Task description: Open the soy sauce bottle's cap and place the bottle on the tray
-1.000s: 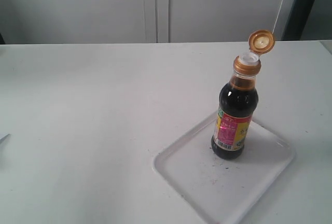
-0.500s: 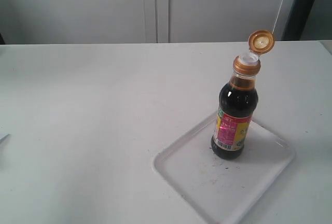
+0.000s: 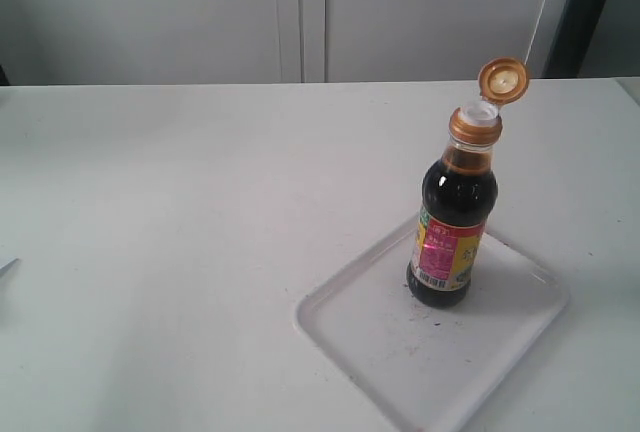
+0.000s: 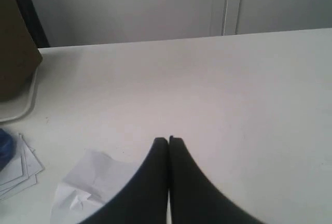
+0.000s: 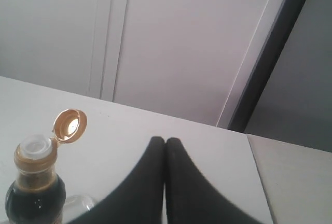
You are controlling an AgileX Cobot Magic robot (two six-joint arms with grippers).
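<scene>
You had the bottle [image 3: 452, 217] upright on the tray [image 3: 380, 342], cap [image 3: 502, 80] flipped back, so both steps looked done. Both pincers, left [image 4: 168, 140] and right [image 5: 165, 140], were closed and empty, the bottle standing clear beside the right one.

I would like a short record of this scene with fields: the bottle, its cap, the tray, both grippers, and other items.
bottle: soy sauce bottle stands upright on the tray, toward its far side
cap: cap is flipped open, round lid tilted back on its hinge, white spout exposed
tray: tray lies flat on the white table
left gripper: left gripper has fingers closed together, holding nothing, over bare table
right gripper: right gripper has fingers closed together, holding nothing, apart from the bottle
other items: crumpled paper near the left gripper
</scene>
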